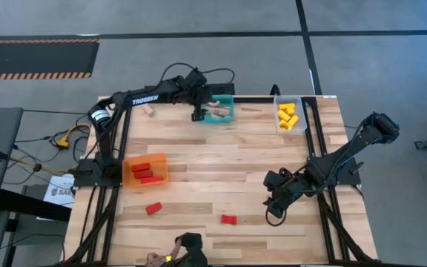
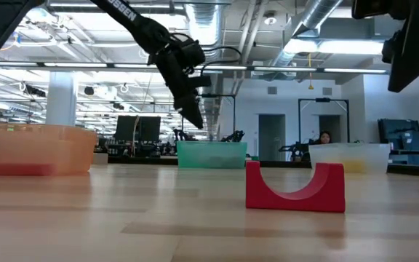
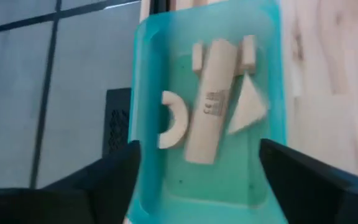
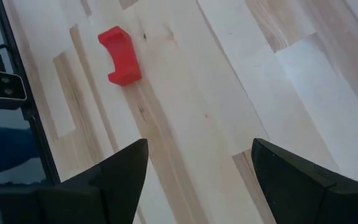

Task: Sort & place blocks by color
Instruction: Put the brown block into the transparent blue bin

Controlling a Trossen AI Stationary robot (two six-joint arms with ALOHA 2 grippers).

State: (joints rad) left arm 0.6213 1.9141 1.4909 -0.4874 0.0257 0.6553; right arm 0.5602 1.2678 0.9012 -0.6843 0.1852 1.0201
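My left gripper (image 1: 198, 113) hangs open and empty above the left end of the teal bin (image 1: 220, 110). In the left wrist view its fingers flank the teal bin (image 3: 207, 112), where several pale wood blocks (image 3: 211, 102) lie, among them a long bar, an arch and a triangle. One pale block (image 1: 148, 110) lies on the table left of the teal bin. My right gripper (image 4: 197, 180) is open and empty over bare table, right of a red arch (image 4: 120, 55), which rests on its flat top. Another red block (image 1: 153, 208) lies further left.
The orange bin (image 1: 145, 170) at the left holds red blocks. The clear bin (image 1: 289, 116) at the far right holds yellow ones. Black frame rails (image 1: 311, 141) run along both table sides, and a camera mount (image 1: 187, 245) sits at the near edge. Bare wood spans the table's middle.
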